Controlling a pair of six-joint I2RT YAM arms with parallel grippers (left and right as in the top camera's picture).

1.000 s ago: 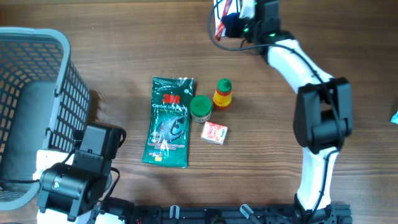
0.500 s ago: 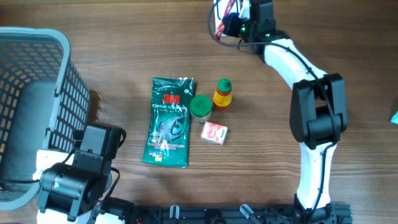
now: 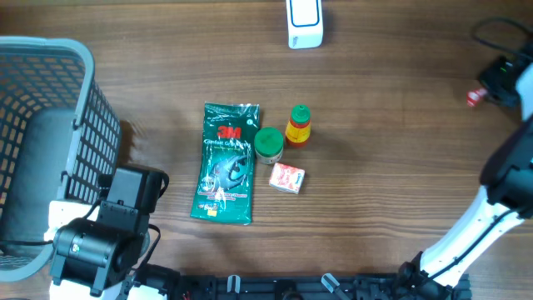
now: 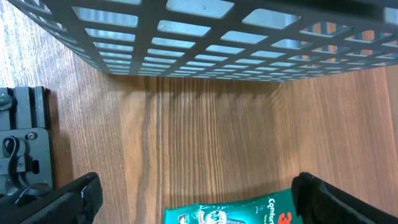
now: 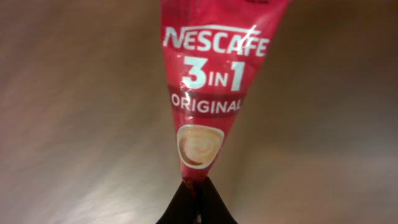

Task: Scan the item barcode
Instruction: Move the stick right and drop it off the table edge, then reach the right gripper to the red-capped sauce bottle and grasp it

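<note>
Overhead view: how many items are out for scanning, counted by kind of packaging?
Flat packs: 2, the green 3M packet and the Nescafe sachet
Capped containers: 2, the green-lidded tub and the yellow bottle
Boxes: 1, the small red-and-white box
Total: 5

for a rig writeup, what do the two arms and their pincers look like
The right arm has white links, black joint housings and a black cable near its wrist. The left arm is mostly black, with a round motor housing. The left pincer and right pincer are black.
</note>
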